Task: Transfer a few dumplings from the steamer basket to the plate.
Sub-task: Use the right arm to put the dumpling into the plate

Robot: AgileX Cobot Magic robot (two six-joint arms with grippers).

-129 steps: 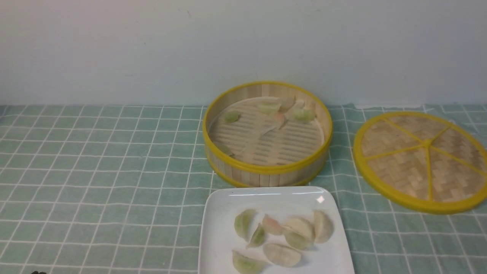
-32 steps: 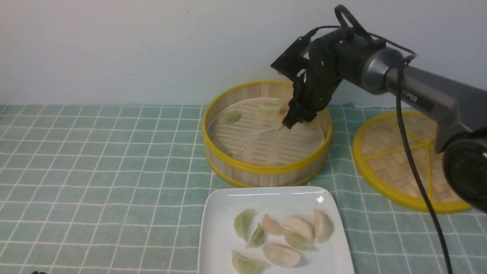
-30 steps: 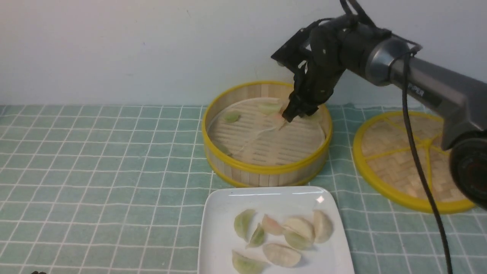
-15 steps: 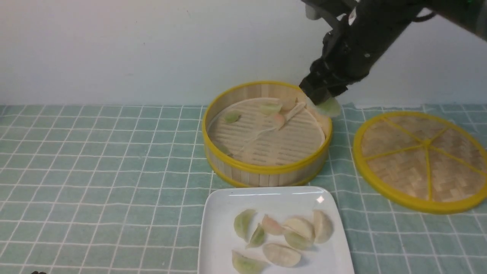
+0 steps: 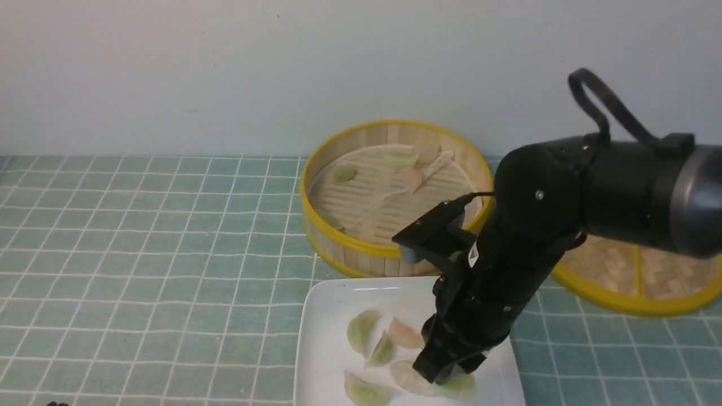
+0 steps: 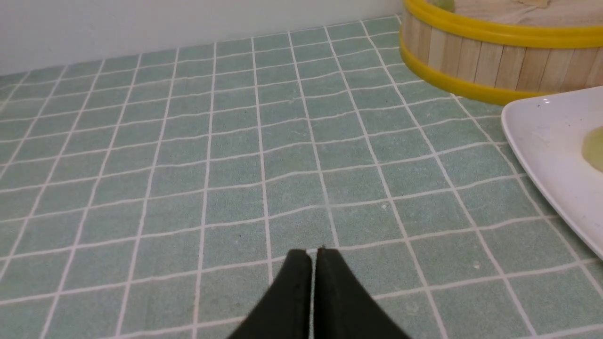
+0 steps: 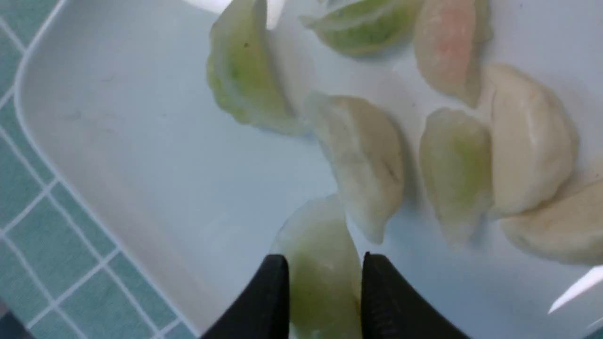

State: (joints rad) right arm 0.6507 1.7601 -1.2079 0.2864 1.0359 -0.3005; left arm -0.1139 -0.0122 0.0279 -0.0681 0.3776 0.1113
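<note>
Right jaws pinch a green dumpling (image 7: 316,235) across its belly, low over the plate (image 7: 118,141); left jaws sit clenched, empty. It looks soft, slick and light: squeeze gently.

Crowded plate (image 5: 324,316); bare tablecloth (image 5: 141,254) leftward

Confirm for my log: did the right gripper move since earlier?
Yes. The right gripper left the steamer basket's far rim and came nearer, over the plate.

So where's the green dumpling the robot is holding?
The green dumpling is between the right gripper's fingers, over the plate's near right side, beside a cream dumpling.
</note>
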